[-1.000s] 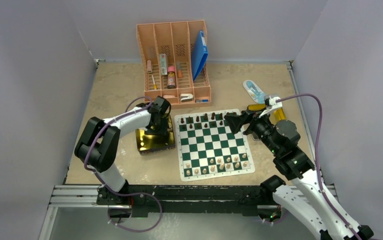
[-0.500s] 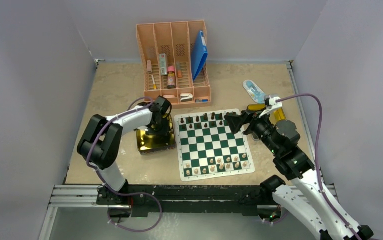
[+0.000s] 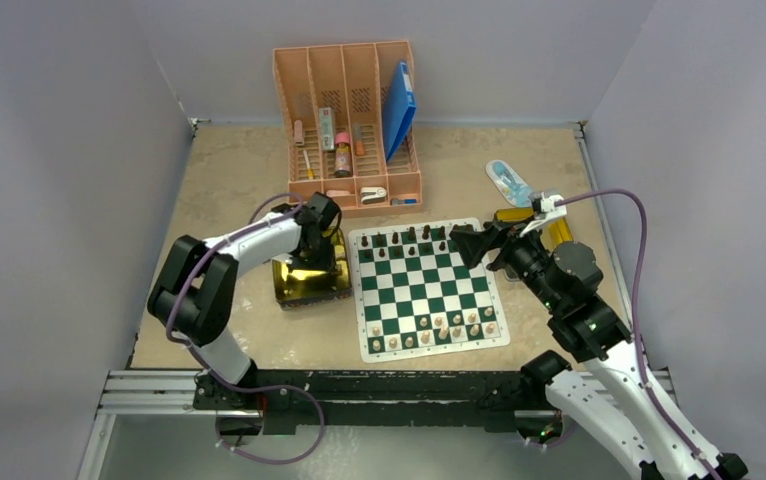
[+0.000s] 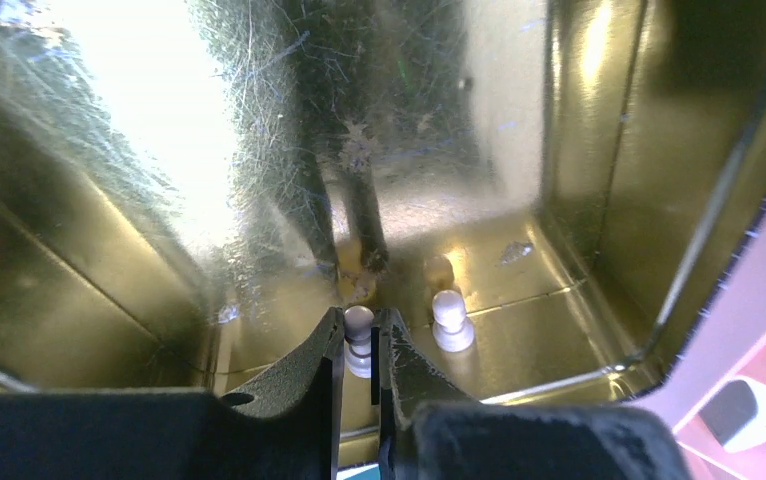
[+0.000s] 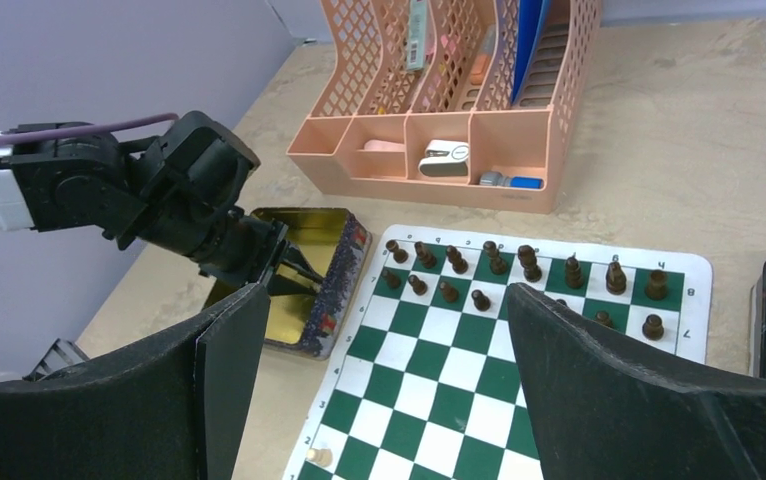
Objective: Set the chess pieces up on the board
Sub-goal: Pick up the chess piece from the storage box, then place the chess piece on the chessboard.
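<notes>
Beige worktop (image 3: 239, 180) holds the board (image 3: 421, 280). Inside the gold tin (image 4: 579, 150) the left tool (image 4: 359, 335) is closed on a pale pawn (image 4: 358, 322), pinching just its head. It could slip out, or knock the second pawn (image 4: 451, 318) close beside it. Over the board the right tool (image 5: 381, 300) hangs wide open and empty

The place looked like a robotics lab test cell. Plain pale partition walls (image 3: 59, 150) boxed in a beige tabletop (image 3: 229, 170). An aluminium rail (image 3: 149, 392) ran along the bottom of the frame, where a cabled left arm (image 3: 249, 240) and right arm (image 3: 599, 345) were bolted.
</notes>
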Robot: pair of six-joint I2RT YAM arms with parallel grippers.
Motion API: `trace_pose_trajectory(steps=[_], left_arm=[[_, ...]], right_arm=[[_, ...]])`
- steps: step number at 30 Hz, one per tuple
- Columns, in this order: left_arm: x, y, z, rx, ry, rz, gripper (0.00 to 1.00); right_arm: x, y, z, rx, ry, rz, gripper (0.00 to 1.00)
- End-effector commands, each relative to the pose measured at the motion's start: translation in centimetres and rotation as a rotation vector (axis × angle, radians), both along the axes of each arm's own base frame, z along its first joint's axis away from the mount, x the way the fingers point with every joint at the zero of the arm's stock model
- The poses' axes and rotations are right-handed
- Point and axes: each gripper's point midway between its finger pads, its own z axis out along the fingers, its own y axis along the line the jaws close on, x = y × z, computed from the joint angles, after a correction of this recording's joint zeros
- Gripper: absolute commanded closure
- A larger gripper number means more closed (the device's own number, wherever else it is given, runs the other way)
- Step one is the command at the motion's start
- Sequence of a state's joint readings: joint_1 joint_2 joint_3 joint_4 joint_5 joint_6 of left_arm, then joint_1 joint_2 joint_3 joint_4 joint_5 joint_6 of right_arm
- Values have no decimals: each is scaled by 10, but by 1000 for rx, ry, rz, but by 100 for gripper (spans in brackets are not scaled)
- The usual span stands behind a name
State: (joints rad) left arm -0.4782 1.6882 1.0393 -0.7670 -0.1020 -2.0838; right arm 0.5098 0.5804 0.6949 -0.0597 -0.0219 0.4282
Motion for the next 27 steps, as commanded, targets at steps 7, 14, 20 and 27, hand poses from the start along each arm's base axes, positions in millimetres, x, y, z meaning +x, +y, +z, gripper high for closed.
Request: trace_pose_trajectory(steps=[7,14,20,27], left_arm=[[1,33,61,112,-213,-95,90],[6,23,110,117,-498,-408,89],[2,-5,158,50,-749,-677,89],[-22,-43,199,-98,-994,-954,89]], right_arm=[[-4,24,-5,82,43,110,15],[0,48,-27,117,100,203,25],[-4,83,-45,132,136,323,35],[-19,133,-50,134,101,405,30]])
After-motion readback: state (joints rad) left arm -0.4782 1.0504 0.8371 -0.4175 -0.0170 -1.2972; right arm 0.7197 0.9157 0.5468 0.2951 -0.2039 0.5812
